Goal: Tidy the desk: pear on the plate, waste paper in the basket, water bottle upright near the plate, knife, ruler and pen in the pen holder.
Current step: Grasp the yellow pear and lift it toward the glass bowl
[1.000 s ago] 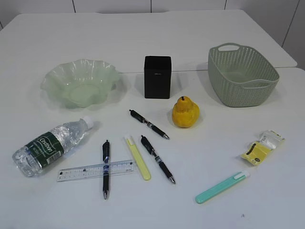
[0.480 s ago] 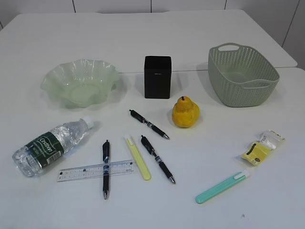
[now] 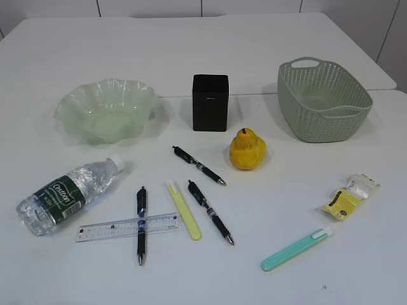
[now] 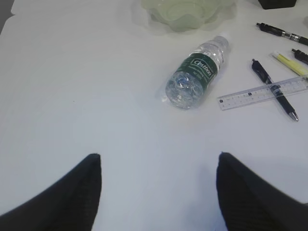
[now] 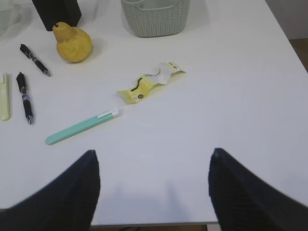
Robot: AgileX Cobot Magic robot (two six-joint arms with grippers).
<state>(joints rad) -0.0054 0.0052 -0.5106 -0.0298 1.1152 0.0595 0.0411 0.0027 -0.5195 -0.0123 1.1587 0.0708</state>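
Note:
On the white desk the yellow pear stands in front of the black pen holder. The wavy green plate is at back left and the sage basket at back right, both empty. The water bottle lies on its side at the left, above the clear ruler. A black pen crosses the ruler, and two more pens lie nearby. A yellow knife and a teal knife lie flat. The waste paper is at the right. My left gripper and right gripper hang open and empty.
Neither arm shows in the exterior view. The left gripper hovers over bare desk short of the bottle. The right gripper hovers at the desk's near edge, short of the teal knife and the wrapper. The desk's right edge runs close by.

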